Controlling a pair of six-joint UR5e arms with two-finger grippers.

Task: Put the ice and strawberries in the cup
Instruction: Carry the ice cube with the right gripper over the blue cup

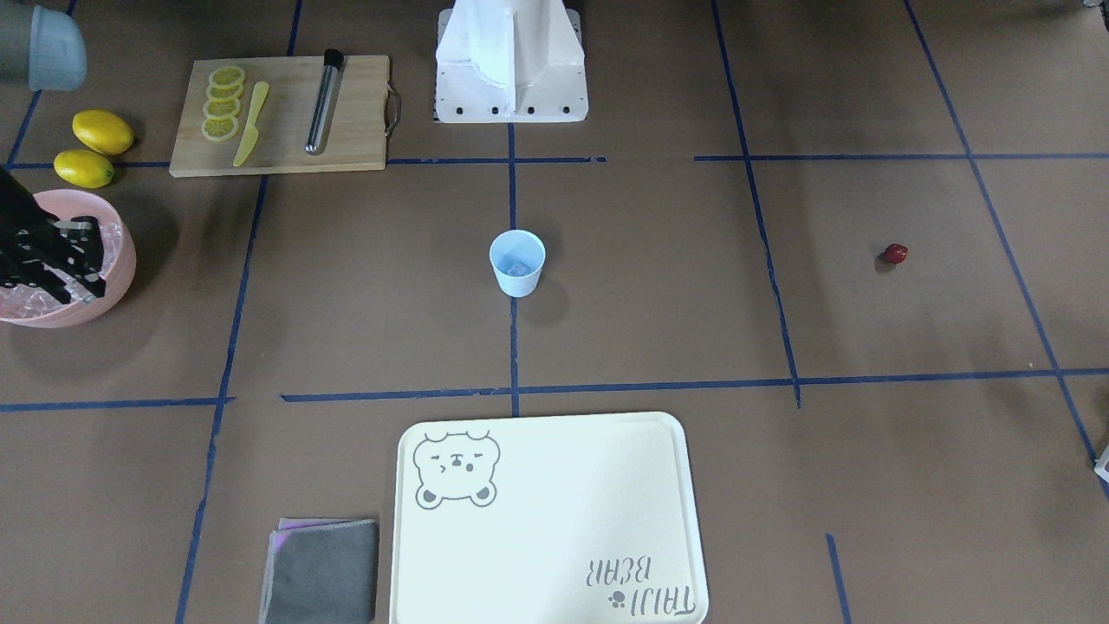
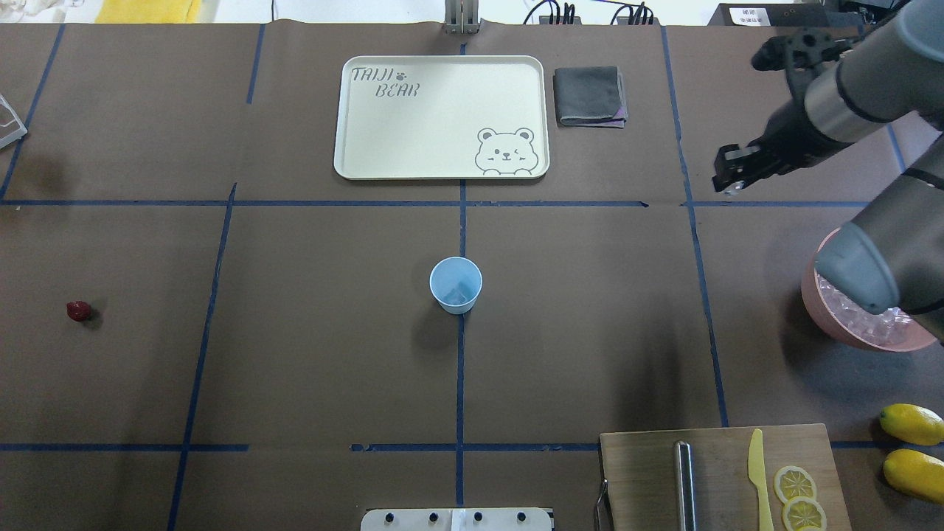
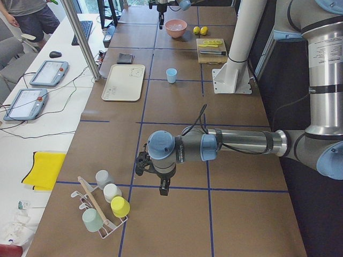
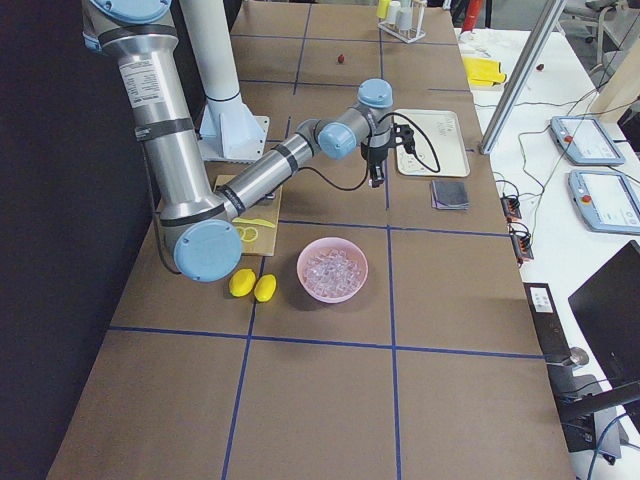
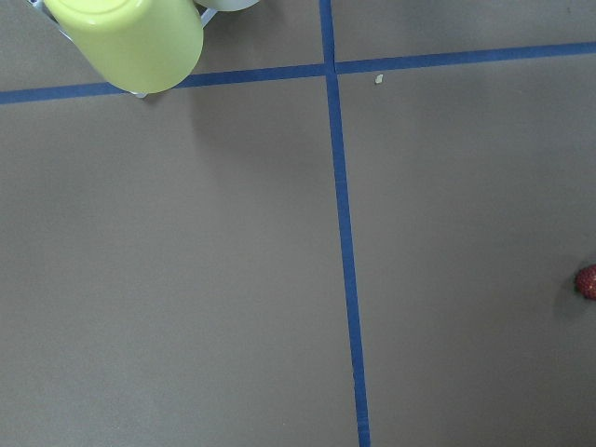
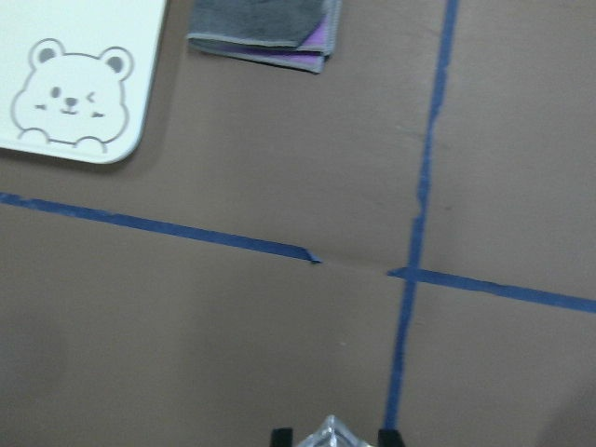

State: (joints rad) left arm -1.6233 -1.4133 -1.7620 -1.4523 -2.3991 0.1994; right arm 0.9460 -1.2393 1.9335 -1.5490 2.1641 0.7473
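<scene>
Front-facing view: the cup (image 1: 517,263) stands mid-table, the strawberry (image 1: 895,253) well to its right.
Overhead: the right gripper (image 2: 726,186) hangs beyond the pink bowl (image 2: 826,322) of ice (image 2: 859,313).
Right wrist: its fingertips (image 6: 281,436) pinch an ice cube (image 6: 333,434).
Left side view: I cannot tell whether the left gripper (image 3: 163,187) is open or closed.

Right end effector (image 2: 727,187) aloft, pinching ice (image 6: 332,433); left end effector (image 3: 163,190) pointing down

The cup (image 1: 517,264) stands at the table's middle, with something pale at its bottom. The strawberry (image 1: 896,253) lies well apart, toward the view's right. At the left edge the black right gripper (image 1: 76,279) overlaps the pink bowl (image 1: 124,264) of ice (image 1: 19,301). Two lemons (image 1: 102,132) lie beyond.
</scene>
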